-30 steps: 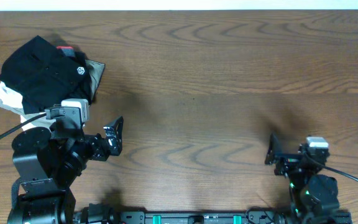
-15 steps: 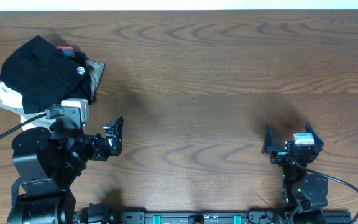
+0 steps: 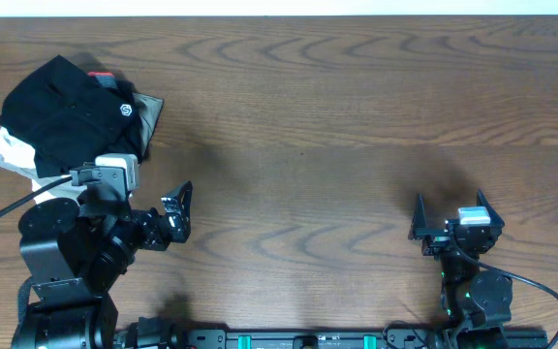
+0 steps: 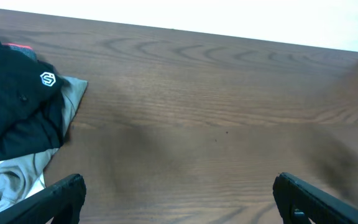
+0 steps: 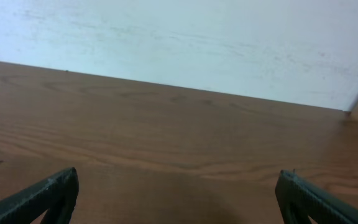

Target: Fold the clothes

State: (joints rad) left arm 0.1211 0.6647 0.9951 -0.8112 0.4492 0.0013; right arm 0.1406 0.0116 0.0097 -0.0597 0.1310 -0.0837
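A pile of clothes (image 3: 71,116) lies at the far left of the wooden table: a black garment with a small white logo on top, grey, white and red cloth under it. It also shows at the left edge of the left wrist view (image 4: 17,112). My left gripper (image 3: 177,213) is open and empty, high near the front left, right of the pile and apart from it. In its own view (image 4: 179,199) only bare wood lies between the fingers. My right gripper (image 3: 449,215) is open and empty at the front right, over bare wood (image 5: 179,193).
The wooden table (image 3: 337,126) stretches wide between the two arms. A white wall (image 5: 179,43) rises behind the table's far edge. The arm bases and a cable stand at the front edge.
The right gripper turned between one second ago and half a second ago, then held still. The left arm and the clothes have not moved.
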